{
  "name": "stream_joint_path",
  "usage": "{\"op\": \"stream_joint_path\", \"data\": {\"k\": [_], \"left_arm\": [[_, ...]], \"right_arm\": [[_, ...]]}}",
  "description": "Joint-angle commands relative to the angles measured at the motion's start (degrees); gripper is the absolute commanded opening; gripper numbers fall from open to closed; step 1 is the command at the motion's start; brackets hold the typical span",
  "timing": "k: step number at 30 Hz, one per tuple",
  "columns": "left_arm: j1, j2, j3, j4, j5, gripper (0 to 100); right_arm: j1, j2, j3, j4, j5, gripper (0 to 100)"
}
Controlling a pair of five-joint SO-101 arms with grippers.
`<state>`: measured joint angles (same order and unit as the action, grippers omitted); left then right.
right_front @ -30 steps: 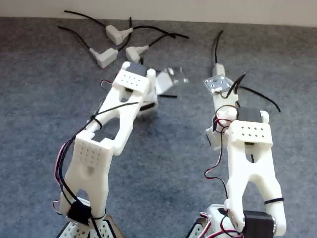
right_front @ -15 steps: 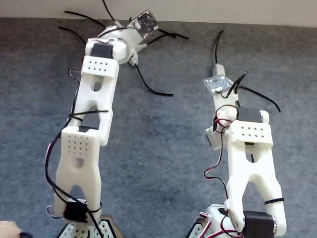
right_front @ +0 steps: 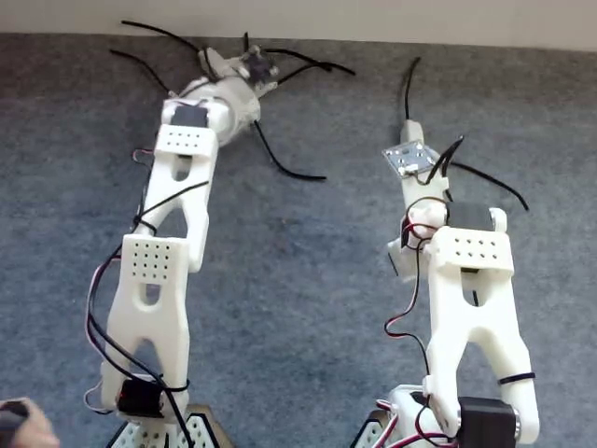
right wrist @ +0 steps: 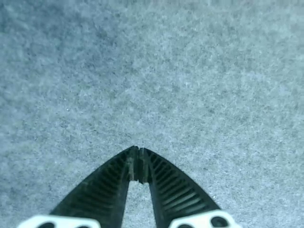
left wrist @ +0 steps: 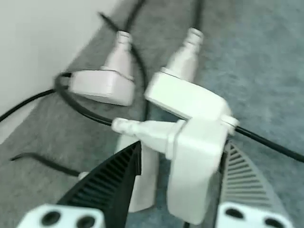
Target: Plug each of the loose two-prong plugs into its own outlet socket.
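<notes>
Several white plugs point(left wrist: 102, 85) and black cords point(left wrist: 85, 110) lie bunched near the far left corner of the tabletop point(right_front: 308, 308). The left gripper point(left wrist: 183, 156) stands open astride one plug body point(left wrist: 194, 161), with one jaw close against it and a neighbour's body point(left wrist: 142, 129) in the gap at the other. A good grasp likely needs that neighbour cleared, then a squeeze across the flat sides. The right gripper point(right wrist: 139, 164) is closed on nothing over bare tabletop, nearer the right edge.
</notes>
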<state>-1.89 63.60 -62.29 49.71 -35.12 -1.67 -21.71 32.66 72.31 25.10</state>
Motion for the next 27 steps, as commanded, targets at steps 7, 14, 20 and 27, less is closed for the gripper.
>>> {"op": "stream_joint_path", "data": {"k": [7, 14, 20, 27], "left_arm": [[-1.63, -1.36, -29.85, 19.60, 4.31, 29], [-2.68, -10.33, -32.40, 23.47, 4.66, 28], [-3.47, -24.66, -32.75, 29.10, 10.11, 28], [-3.21, -43.74, -32.75, 35.25, 16.09, 28]], "right_arm": [[0.57, -0.92, -1.01, -0.84, -0.53, 1.0], [0.75, -0.84, -6.90, -0.31, -0.53, 1.0], [3.47, -0.92, -15.52, -0.31, -0.26, 0.9], [8.04, -1.01, -32.04, -0.04, -0.35, 0.9]]}}
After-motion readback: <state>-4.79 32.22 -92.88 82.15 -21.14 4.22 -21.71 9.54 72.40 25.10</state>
